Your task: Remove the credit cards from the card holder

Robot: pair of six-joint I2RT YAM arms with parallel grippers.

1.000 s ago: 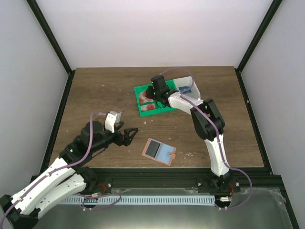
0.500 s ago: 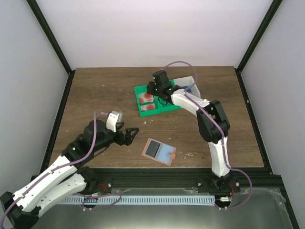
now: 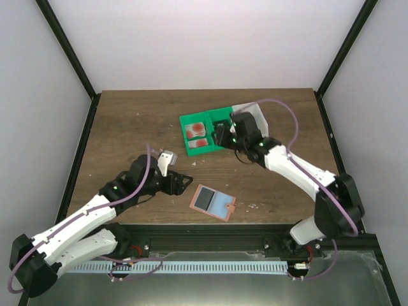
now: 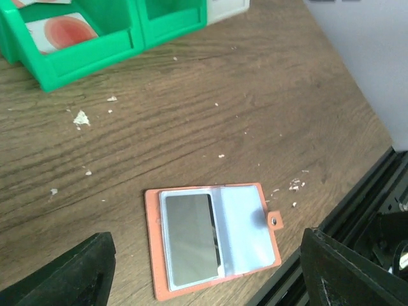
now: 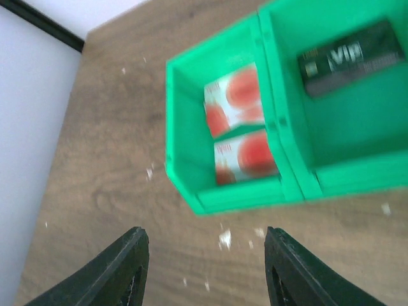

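Card holder: the card holder (image 3: 213, 203) is laid open and flat on the bench (image 3: 127, 127), close to its near edge and between the two arms. A salmon rim, blue-grey pockets and a small tab with a snap on one edge are seen.
Left pocket: a grey rectangle (image 4: 191, 239) fills it. Whether it is a card cannot be told.
Credit cards: two pale credit cards (image 5: 239, 127) with red-orange blots are lain one behind the other in the left compartment of the green bin (image 5: 239, 191), well apart from the card holder.
Dark card: a dark card (image 5: 350, 57) lettered VIP is lain in the right compartment of the same bin.
Left hand: the left hand (image 3: 180, 181) is held well above the bench, just beside the card holder on its left. Its jaws are spread wide and nothing is gripped. In the left wrist view the holder is framed between the two dark fingers (image 4: 83, 268), and no contact is seen.
Right hand: the right hand (image 5: 205, 233) is held over the bench at the near wall of the green bin. Its fingers (image 5: 124, 268) are parted and nothing is held between them.
White bin: a white bin (image 3: 255, 113) is set against the green bin on its right.
Bench: dark wood grain, scattered with pale crumbs (image 4: 81, 118) between the bin and the card holder.
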